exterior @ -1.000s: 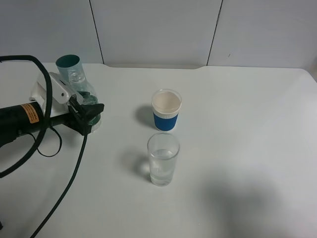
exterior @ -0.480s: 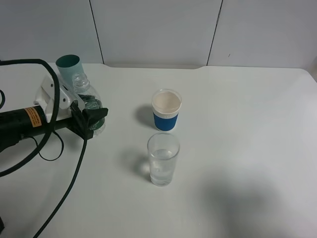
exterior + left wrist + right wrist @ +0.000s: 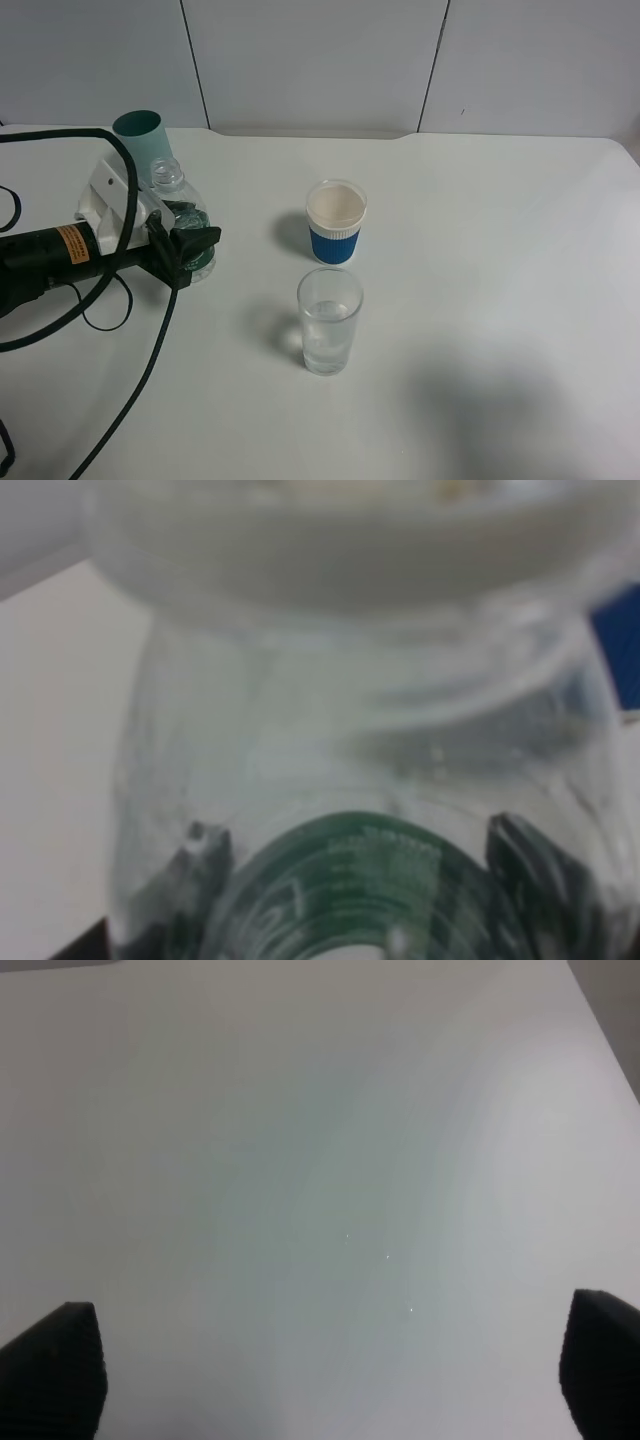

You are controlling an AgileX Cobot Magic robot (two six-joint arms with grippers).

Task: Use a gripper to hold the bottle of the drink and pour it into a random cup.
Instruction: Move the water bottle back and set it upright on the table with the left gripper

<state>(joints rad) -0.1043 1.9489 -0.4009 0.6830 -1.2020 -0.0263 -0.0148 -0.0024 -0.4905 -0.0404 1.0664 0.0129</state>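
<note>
- The left gripper (image 3: 185, 245) is clamped on the bottle of the drink (image 3: 180, 222); its dark jaws sit on either side of the green-labelled body, low down, with the ribbed neck and open mouth standing clear above them
- In the left wrist view the bottle (image 3: 370, 780) fills almost everything, blurred; the green label curves across near the camera and a dark jaw tip shows at each flank, pressed against the plastic
- The bottle stands roughly upright, at the left of the white table (image 3: 500, 250)
- Just behind it is the teal tumbler (image 3: 138, 130); whether they touch, cannot tell
- The gripper's black body with its orange label runs off to the left edge; a black cable (image 3: 140, 380) loops over it and trails to the front
- Well to the right, the paper cup (image 3: 336, 222) with blue sleeve; just in front of that, the cup (image 3: 329, 320), clear glass, upright
- The right gripper (image 3: 320, 1370) shows two dark fingertips (image 3: 50, 1370) spread wide apart over bare table; nothing between them
</note>
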